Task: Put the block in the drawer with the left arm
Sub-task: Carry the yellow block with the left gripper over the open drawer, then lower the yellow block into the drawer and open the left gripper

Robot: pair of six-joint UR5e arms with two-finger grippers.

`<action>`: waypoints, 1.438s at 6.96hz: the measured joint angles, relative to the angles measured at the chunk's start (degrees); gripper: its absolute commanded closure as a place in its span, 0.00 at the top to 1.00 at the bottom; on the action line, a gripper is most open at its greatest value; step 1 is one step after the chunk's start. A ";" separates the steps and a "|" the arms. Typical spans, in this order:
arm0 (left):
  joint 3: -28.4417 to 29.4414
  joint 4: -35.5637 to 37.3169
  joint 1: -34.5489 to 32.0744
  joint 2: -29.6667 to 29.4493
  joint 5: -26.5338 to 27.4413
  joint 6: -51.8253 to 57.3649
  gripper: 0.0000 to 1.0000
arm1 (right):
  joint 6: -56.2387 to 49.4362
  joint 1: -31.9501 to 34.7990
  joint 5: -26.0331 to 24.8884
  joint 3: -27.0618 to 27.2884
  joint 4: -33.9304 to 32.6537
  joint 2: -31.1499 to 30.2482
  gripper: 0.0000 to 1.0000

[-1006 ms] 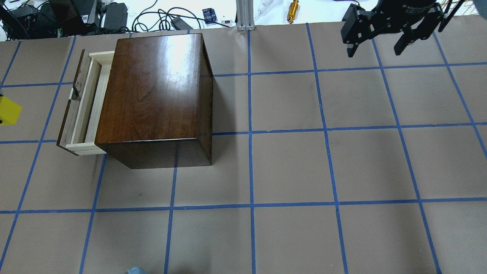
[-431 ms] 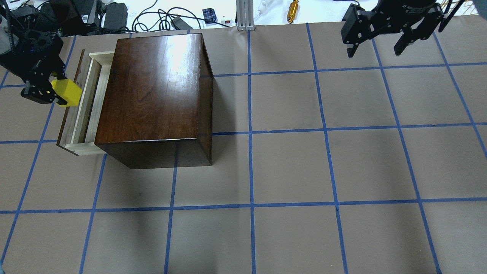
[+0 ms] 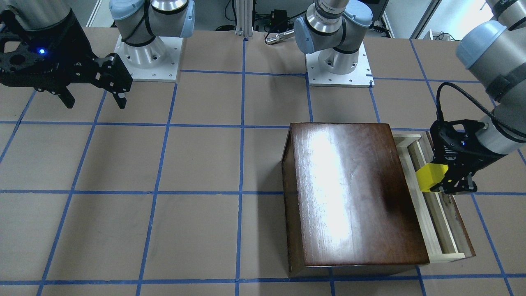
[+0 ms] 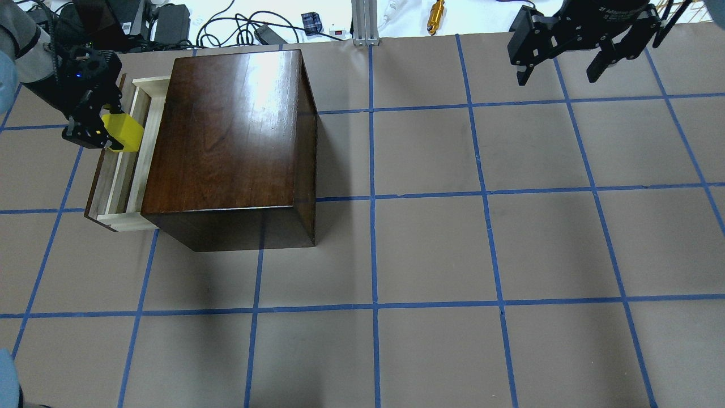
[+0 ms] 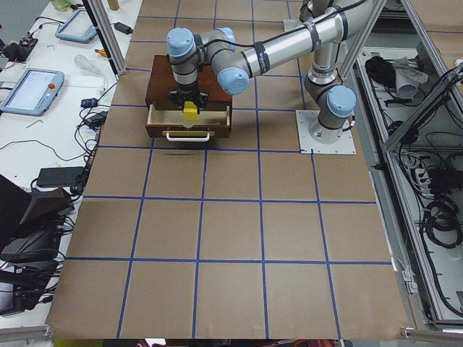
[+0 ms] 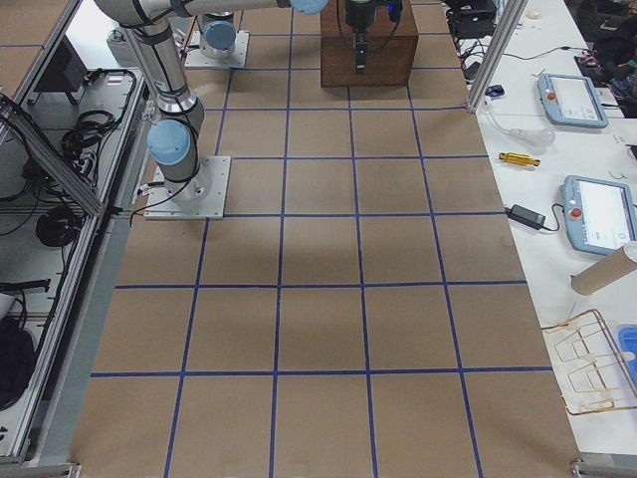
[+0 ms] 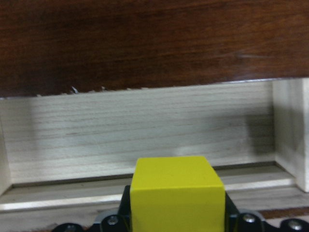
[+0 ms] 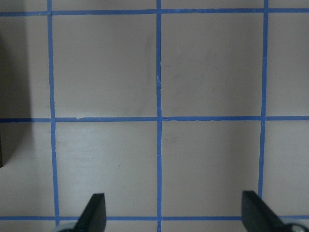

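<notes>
My left gripper [image 4: 110,136] is shut on the yellow block [image 4: 126,132] and holds it over the open drawer [image 4: 120,187] of the dark-brown wooden box [image 4: 226,141]. In the front-facing view the left gripper [image 3: 441,181] holds the block [image 3: 429,176] above the pale-wood drawer [image 3: 446,230]. The left wrist view shows the block [image 7: 176,193] in front of the drawer's inner wall [image 7: 140,128]. My right gripper [image 4: 561,71] hangs open and empty far to the right; it also shows in the front-facing view [image 3: 94,100].
Cables and gear [image 4: 170,22] lie beyond the table's far edge. A brass tool [image 4: 436,16] lies there too. Both arm bases [image 3: 339,61] stand on the table's robot side. Blue tape lines grid the brown tabletop [image 4: 430,249].
My left gripper has come in from the left edge with the block and moved right, to above the open drawer. The right arm has not moved.
</notes>
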 measured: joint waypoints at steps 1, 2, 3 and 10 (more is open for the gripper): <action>-0.17 0.56 -0.15 -0.59 -0.30 0.27 0.00 | 0.00 -0.01 0.00 0.00 0.00 -0.01 1.00; -0.32 0.80 -0.22 -1.03 -0.40 0.42 0.00 | 0.00 -0.02 -0.01 0.00 0.00 -0.01 1.00; -0.43 0.86 -0.24 -1.48 -0.42 0.14 0.00 | 0.00 -0.01 -0.01 0.00 0.00 0.01 1.00; -3.77 3.19 -0.26 -1.96 -0.45 -4.20 0.86 | 0.00 0.03 -0.03 0.00 0.00 0.01 1.00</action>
